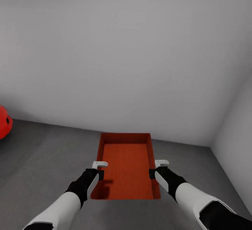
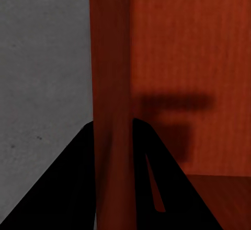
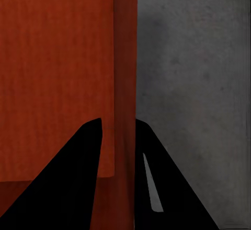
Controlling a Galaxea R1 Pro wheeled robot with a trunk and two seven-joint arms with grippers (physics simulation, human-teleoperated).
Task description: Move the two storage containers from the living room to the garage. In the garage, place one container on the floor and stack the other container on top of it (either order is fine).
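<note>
A dark grey concrete floor (image 1: 45,153) is bounded ahead by a plain white wall (image 1: 126,48), with a second white wall closing in at the right; bare floor lies open to the left, where a glossy red rounded object (image 1: 4,121) is cut off by the frame edge. An orange-red, finely textured, topless container (image 1: 126,167) is held between both arms. Its long walls are pinched by the left gripper (image 1: 99,165) and the right gripper (image 1: 161,163), each with one finger inside and one outside.
</note>
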